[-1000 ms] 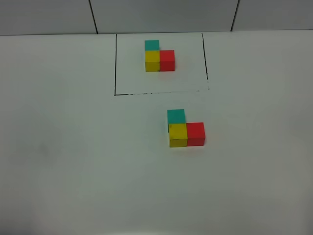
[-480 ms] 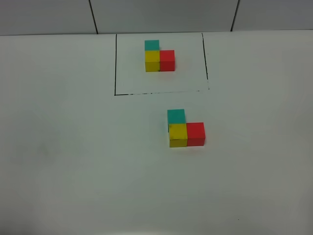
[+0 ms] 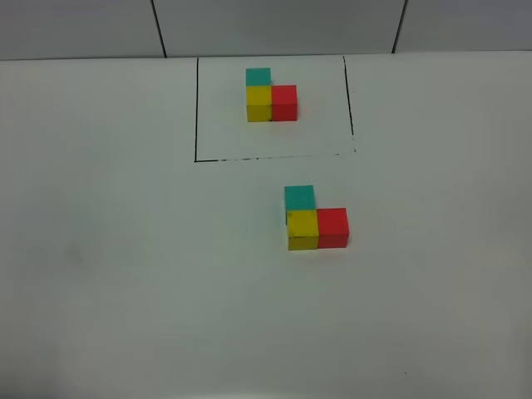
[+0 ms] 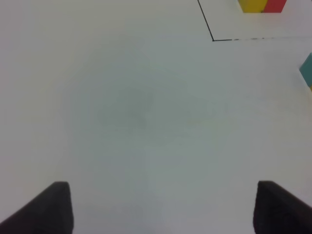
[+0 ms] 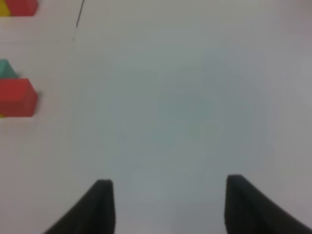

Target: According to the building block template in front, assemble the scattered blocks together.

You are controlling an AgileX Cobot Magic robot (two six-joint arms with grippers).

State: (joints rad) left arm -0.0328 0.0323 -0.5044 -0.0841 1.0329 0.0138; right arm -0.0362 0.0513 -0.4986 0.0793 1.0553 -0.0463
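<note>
The template (image 3: 270,98) sits inside a thin black rectangle at the back: teal behind yellow, red to yellow's right. In front of it, unframed, the teal block (image 3: 299,198), yellow block (image 3: 303,229) and red block (image 3: 332,227) touch in the same L shape. No arm shows in the exterior high view. My left gripper (image 4: 163,207) is open and empty over bare table, left of the blocks; the teal block's edge (image 4: 307,70) shows. My right gripper (image 5: 165,204) is open and empty, right of the blocks; the red block (image 5: 17,96) shows.
The white table (image 3: 125,274) stretches around the blocks. A grey wall with dark seams (image 3: 158,25) runs along the back edge. The black outline's corner (image 4: 213,40) shows in the left wrist view.
</note>
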